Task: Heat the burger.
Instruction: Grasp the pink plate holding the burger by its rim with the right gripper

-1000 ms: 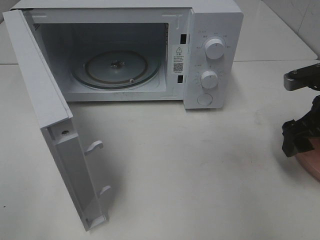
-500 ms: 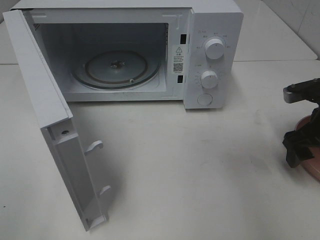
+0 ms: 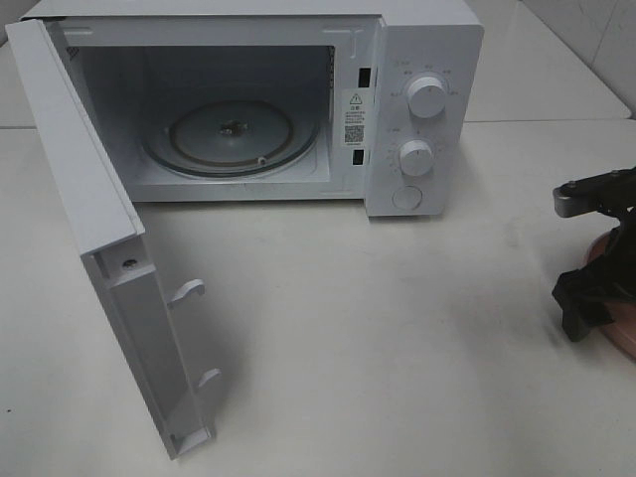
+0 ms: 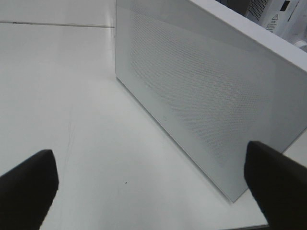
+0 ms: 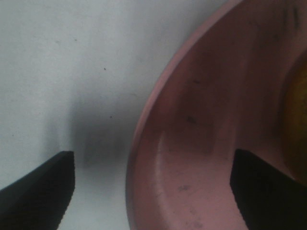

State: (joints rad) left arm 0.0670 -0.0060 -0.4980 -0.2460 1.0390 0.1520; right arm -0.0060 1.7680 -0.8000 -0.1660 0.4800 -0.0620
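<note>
Only a narrow, glossy, golden-yellow curve of the burger (image 5: 297, 120) showed, blurred, at the border of the right wrist view. It sat on the inner floor of the pink plate (image 5: 192, 158). The plate was round and smooth, with a shallow raised rim and a few dark specks and scuffs on its matte surface. It lay at the right side of the table (image 3: 397, 348), a plain white, faintly marked top.

The right tool (image 5: 152, 191) hung low over the plate's rim with its dark, wedge-shaped fingers (image 5: 41, 189) spread wide. One finger was over the bare table just outside the rim and the other over the plate's inside. Whether either touched the plate could not be told.

Well apart, toward the table's far edge, stood a boxy white microwave (image 3: 427, 60). Its door (image 3: 89, 209) was swung fully out toward the front left corner, with two curved latch hooks (image 3: 187, 290) on its inner edge. Inside lay a round clear glass turntable (image 3: 231, 139) with ribbed rings. The control panel carried two round white knobs (image 3: 426, 97), one above the other, and a round flat button (image 3: 406, 197) beneath them.

The left tool (image 4: 153, 189) was by the door's outer face, a flat panel with a fine dotted mesh. Its two black fingertips were held far apart and gripped nothing.
</note>
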